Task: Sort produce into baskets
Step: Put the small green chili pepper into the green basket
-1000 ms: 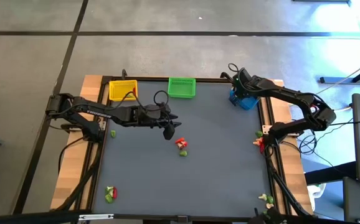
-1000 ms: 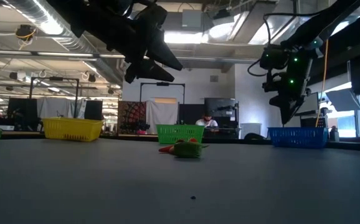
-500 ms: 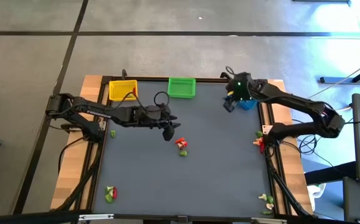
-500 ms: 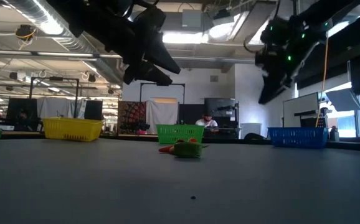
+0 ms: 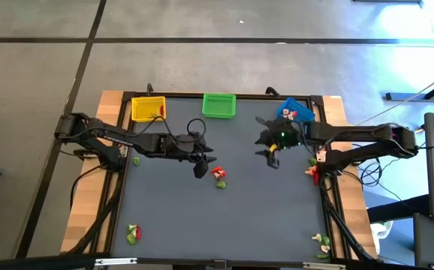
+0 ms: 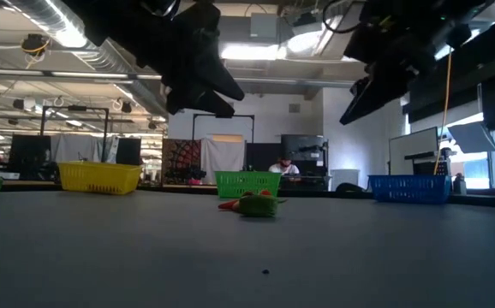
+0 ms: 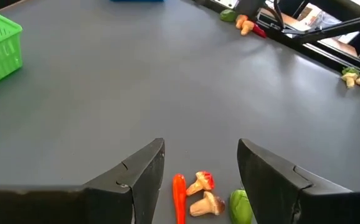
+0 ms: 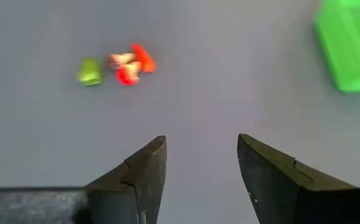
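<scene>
The middle produce cluster (image 5: 218, 175) lies on the dark surface (image 5: 224, 217) just beside the left end effector (image 5: 200, 169), well apart from the green basket (image 5: 219, 105): a red chilli (image 7: 179, 198), two mushrooms (image 7: 202, 193) and a green piece (image 7: 240, 207). These look tiny, light, hard and slick, so one piece is best pinched across its narrow body. Both end effectors stand half open and empty. Since a second ago the right end effector (image 5: 271, 156) has left the blue basket (image 5: 296, 112) and swung toward the cluster; the left dipped slightly.
</scene>
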Robot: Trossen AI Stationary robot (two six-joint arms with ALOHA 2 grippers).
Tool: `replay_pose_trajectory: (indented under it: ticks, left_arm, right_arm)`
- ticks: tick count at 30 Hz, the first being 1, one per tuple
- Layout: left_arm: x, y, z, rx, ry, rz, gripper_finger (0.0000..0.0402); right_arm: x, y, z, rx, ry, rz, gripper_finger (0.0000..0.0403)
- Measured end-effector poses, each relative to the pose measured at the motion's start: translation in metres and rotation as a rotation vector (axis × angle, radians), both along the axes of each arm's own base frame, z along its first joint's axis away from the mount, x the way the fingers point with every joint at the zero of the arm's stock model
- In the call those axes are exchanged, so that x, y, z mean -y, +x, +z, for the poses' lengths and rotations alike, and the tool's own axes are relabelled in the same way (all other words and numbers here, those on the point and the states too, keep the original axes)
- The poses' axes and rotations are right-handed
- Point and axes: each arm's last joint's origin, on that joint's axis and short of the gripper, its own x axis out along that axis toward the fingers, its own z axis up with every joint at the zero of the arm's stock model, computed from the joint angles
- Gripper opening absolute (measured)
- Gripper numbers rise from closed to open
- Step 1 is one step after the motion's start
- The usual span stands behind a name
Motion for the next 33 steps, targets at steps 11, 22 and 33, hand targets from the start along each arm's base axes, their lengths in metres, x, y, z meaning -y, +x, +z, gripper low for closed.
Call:
replay_pose_trajectory:
  ticks: [11,22,33]
  left_arm:
    - [0.0,-0.003,-0.008,-0.069,-0.019,0.016,0.0198]
    - [-0.01,-0.03,-0.013,-0.474,-0.062,0.105,0.0172]
    - [-0.021,-0.051,0.001,-0.755,-0.135,0.203,0.0164]
  right_arm:
    - [-0.036,0.0,-0.032,0.113,0.05,0.106,0.0197]
    - [-0.038,-0.007,-0.05,0.124,0.051,0.04,0.0197]
    - [-0.037,-0.006,-0.048,0.148,0.049,0.038,0.0197]
